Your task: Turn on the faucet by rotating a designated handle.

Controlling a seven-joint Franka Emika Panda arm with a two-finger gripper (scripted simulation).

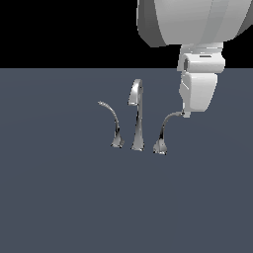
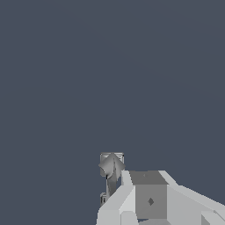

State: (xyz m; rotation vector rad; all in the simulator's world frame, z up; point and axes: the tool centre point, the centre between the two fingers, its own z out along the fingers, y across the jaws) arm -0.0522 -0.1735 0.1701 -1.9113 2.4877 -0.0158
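Note:
The chrome faucet stands mid-floor in the exterior view, with a tall spout (image 1: 137, 116) bent over at the top. On the exterior view's left is a thin lever (image 1: 113, 126). On the right is the handle (image 1: 164, 132), with a wide flared base and a long arching tip. My gripper (image 1: 184, 113) hangs over that tip, its white hand tilted, and its lower end touches or nearly touches the tip. In the wrist view the handle (image 2: 112, 168) shows just beyond the gripper (image 2: 140, 200). No gap between the fingers can be made out.
Flat dark grey floor (image 1: 59, 197) surrounds the faucet. The arm's large white link (image 1: 192, 22) fills the upper right of the exterior view.

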